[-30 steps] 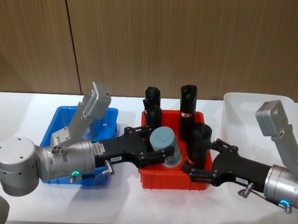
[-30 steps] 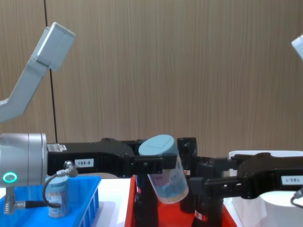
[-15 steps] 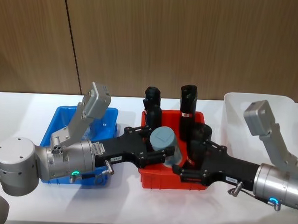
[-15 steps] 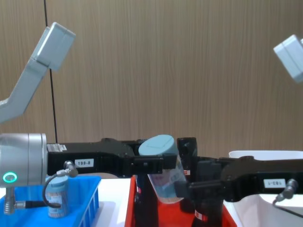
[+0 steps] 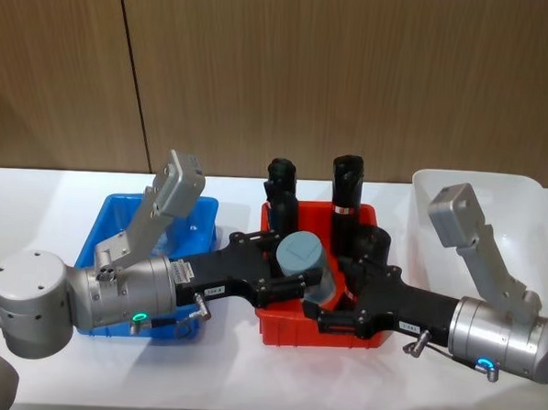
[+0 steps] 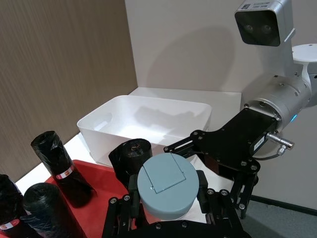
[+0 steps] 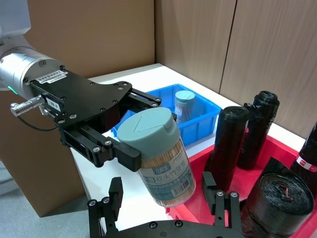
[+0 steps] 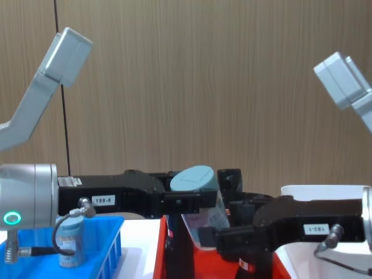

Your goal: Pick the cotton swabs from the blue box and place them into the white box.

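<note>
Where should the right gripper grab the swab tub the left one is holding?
The clear lower body of the tub, from the robot's right. The left gripper clamps it just under the lid, leaving the bottom half free; it leans, so the right gripper should tilt to match.

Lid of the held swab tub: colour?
Pale blue-grey lid on the cotton swabs tub; left wrist view shows it best.
</note>
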You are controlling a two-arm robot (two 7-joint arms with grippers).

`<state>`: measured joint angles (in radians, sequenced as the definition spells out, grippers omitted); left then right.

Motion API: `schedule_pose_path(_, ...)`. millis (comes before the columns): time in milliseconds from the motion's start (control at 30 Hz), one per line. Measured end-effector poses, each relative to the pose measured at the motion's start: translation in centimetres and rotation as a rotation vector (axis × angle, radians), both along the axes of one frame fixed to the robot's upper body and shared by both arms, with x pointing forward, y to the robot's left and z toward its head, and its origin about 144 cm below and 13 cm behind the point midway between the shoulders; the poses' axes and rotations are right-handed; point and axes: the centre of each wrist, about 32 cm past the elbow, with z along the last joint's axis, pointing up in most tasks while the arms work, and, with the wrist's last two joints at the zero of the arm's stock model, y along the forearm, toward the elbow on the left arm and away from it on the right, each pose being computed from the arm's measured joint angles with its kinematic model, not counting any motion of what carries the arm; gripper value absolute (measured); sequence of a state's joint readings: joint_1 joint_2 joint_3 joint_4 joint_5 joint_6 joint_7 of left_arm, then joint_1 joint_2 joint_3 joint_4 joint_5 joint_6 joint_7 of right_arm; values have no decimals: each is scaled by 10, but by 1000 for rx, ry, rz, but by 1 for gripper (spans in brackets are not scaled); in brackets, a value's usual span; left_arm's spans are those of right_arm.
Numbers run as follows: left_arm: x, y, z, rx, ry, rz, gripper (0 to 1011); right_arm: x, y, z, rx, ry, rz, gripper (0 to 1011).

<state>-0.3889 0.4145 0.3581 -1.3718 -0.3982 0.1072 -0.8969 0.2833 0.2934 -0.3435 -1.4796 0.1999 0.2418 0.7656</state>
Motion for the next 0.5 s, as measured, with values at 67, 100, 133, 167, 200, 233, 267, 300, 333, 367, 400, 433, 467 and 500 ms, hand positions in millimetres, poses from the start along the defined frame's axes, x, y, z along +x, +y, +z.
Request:
schedule_pose_path(67, 0, 0, 0, 0, 0, 0, 669, 1, 1, -1, 1, 0, 3, 1001)
schedule_pose_path(100, 0, 0, 0, 0, 0, 0, 669, 2, 2, -2, 1, 1, 4, 1002)
schedule_pose_path(133, 0, 0, 0, 0, 0, 0, 669, 2, 3, -2, 1, 0, 5, 1001)
schedule_pose_path(167, 0, 0, 0, 0, 0, 0, 669, 3, 3, -3, 2, 1, 6, 1002)
schedule_pose_path(200, 0, 0, 0, 0, 0, 0, 669, 3, 4, -3, 1, 1, 7, 1001)
schedule_pose_path(233, 0, 0, 0, 0, 0, 0, 669, 4, 5, -3, 2, 0, 8, 1001)
schedule_pose_path(267, 0, 0, 0, 0, 0, 0, 669, 4, 5, -4, 2, -1, 9, 1002)
schedule_pose_path(300, 0, 0, 0, 0, 0, 0, 669, 5, 6, -4, 2, -2, 10, 1001)
schedule_pose_path(333, 0, 0, 0, 0, 0, 0, 669, 5, 6, -4, 2, -2, 10, 1001)
schedule_pose_path(367, 0, 0, 0, 0, 0, 0, 669, 5, 7, -5, 2, -3, 11, 1002)
schedule_pose_path(400, 0, 0, 0, 0, 0, 0, 669, 6, 7, -5, 3, -4, 11, 1002)
schedule_pose_path(433, 0, 0, 0, 0, 0, 0, 669, 6, 7, -5, 3, -5, 11, 1002)
schedule_pose_path(467, 0, 0, 0, 0, 0, 0, 669, 6, 8, -6, 4, -6, 11, 1002)
schedule_pose_path(500, 0, 0, 0, 0, 0, 0, 669, 7, 8, -6, 4, -7, 11, 1001)
